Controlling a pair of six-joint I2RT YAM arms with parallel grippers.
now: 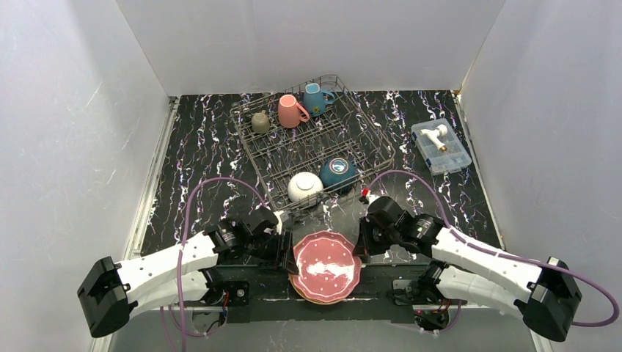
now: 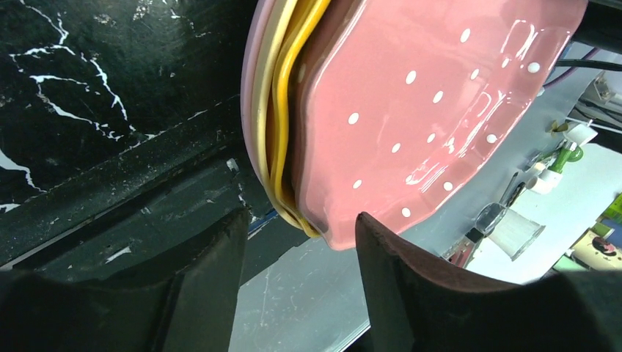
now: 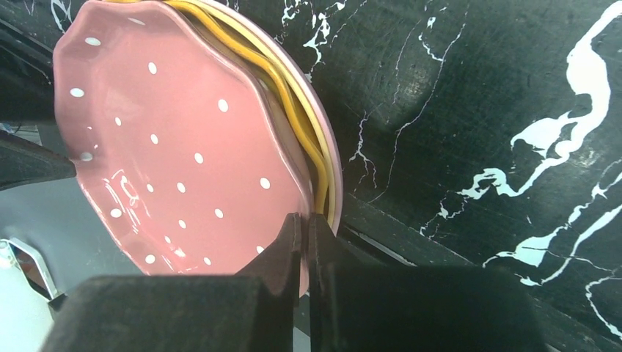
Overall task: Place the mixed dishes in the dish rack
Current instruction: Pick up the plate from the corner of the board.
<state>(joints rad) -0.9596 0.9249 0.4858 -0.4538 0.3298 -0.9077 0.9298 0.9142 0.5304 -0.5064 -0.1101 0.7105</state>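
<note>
Peeling pink plate (image 3: pixel 169 147) off stack (image 2: pixel 273 110): right pincer (image 3: pixel 303 224) pinched shut on rim; left pincer (image 2: pixel 301 220) half open, empty, astride stack; lift slowly.

Dish rack (image 1: pixel 293 150): bare grey metal wire, dull sheen; in front of the rack, top pink plate (image 1: pixel 326 264) smooth, high-gloss glazed ceramic; under the rack, tabletop (image 1: pixel 198 154) smooth, black marbled, low sheen; right of the rack, box (image 1: pixel 449 158) clear glossy plastic.
</note>
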